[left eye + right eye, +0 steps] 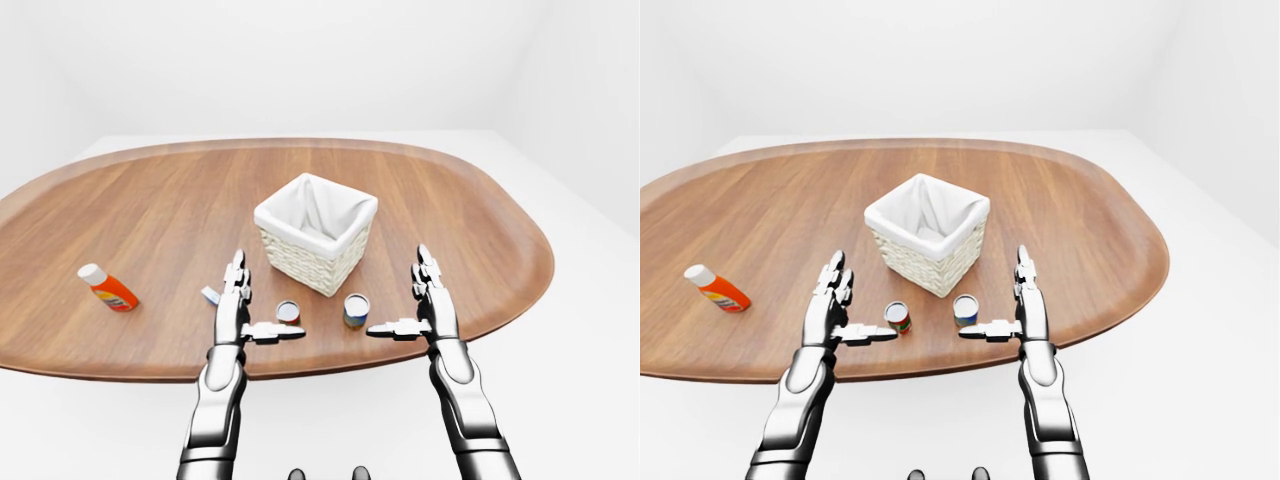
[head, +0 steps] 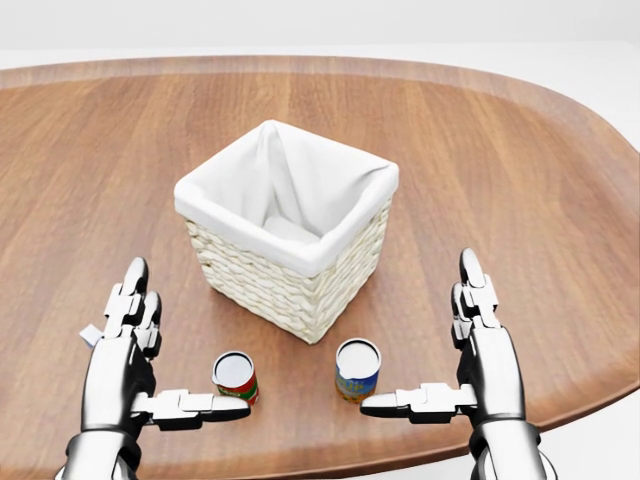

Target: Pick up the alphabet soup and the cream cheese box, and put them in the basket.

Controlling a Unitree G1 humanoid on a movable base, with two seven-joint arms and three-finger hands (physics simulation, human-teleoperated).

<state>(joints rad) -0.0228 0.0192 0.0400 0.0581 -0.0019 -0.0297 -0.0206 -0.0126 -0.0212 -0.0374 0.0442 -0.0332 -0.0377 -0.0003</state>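
A woven basket (image 2: 262,276) with a white cloth liner stands mid-table in the head view. Two cans stand upright below it: one with a red and green label (image 2: 236,378) and one with a blue and yellow label (image 2: 357,371). A small pale box (image 1: 210,294) lies just left of my left hand, mostly hidden behind it in the head view. My left hand (image 2: 190,340) is open, its thumb tip right by the red can. My right hand (image 2: 418,332) is open too, with its thumb pointing at the blue can. Neither hand holds anything.
The oval wooden table (image 2: 500,150) has its near edge just under my hands. An orange bottle with a white cap (image 1: 108,287) lies far left on the table. White floor surrounds the table.
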